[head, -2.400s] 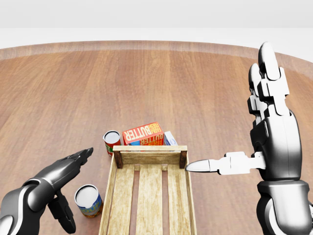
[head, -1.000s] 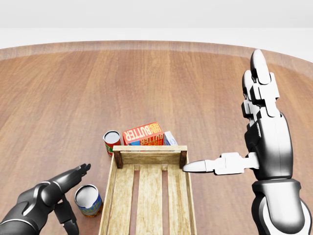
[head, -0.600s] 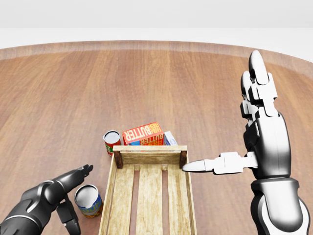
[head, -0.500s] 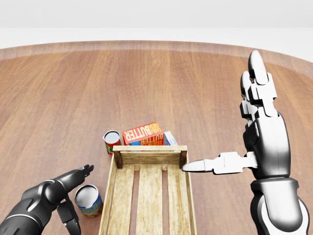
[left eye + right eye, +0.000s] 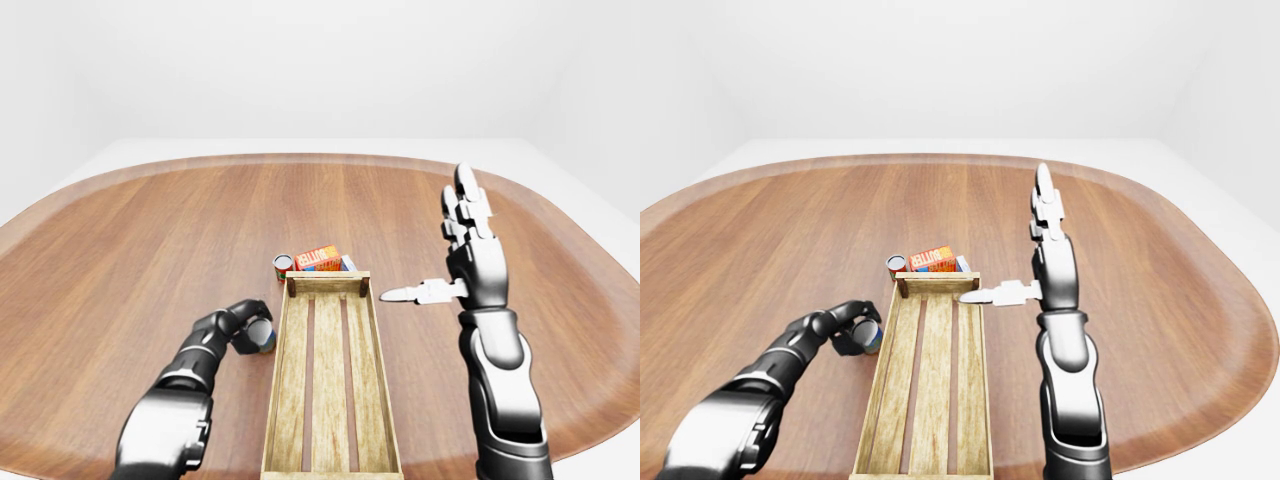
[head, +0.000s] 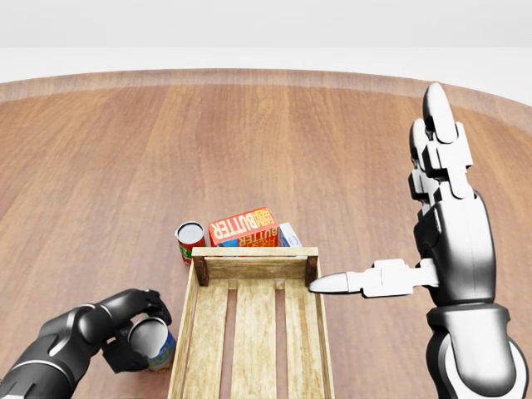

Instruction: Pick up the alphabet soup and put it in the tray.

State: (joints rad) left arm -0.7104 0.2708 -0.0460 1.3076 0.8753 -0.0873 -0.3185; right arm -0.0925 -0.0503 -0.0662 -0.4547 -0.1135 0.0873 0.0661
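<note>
The alphabet soup can (image 6: 152, 345), with a blue and yellow label, stands on the wooden table just left of the wooden tray (image 6: 253, 253) in the head view. My left hand (image 6: 131, 328) has its fingers curled round the can, with the thumb on its lower left side. The can still rests on the table. My right hand (image 6: 440, 224) is open and held upright to the right of the tray. Its thumb points left and is held above the tray's right edge near its top right corner. The tray holds nothing.
A red-labelled can (image 6: 189, 240), a red butter box (image 6: 243, 226) and a small white and blue box (image 6: 289, 235) stand close together just above the tray's top end. The round table's edge (image 5: 320, 158) curves across the top.
My left hand has moved right and closed its fingers round the alphabet soup can, having earlier been open beside it. The right hand has stayed still.
</note>
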